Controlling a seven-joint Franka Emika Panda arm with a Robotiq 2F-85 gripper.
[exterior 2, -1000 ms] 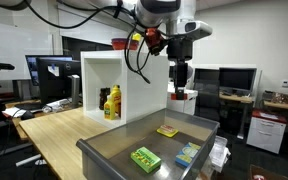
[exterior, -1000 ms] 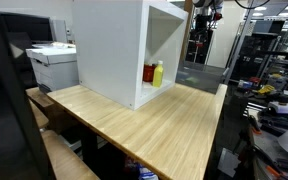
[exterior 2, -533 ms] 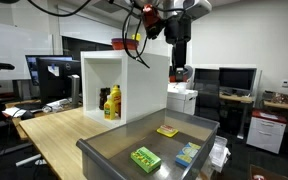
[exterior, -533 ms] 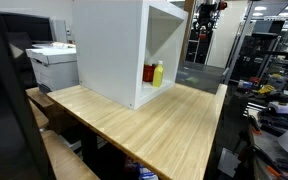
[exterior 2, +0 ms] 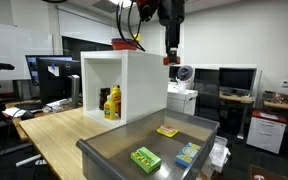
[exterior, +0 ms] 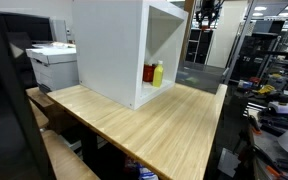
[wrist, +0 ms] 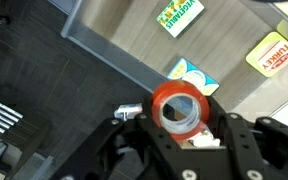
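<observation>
My gripper is shut on a red tape roll, which sits between the two black fingers in the wrist view. In an exterior view the gripper hangs high in the air, above the far end of a grey bin and level with the top of a white open cabinet. In an exterior view only its tip shows at the top edge. Far below in the wrist view lie a green packet, a blue-and-yellow packet and a yellow packet.
The white cabinet stands on a wooden table and holds yellow and red bottles. An orange object lies on the cabinet's top. A storage box, monitors and lab racks stand around.
The arm has risen well upward with the tape roll still in the gripper, and shifted slightly toward the cabinet. Nothing else has moved.
</observation>
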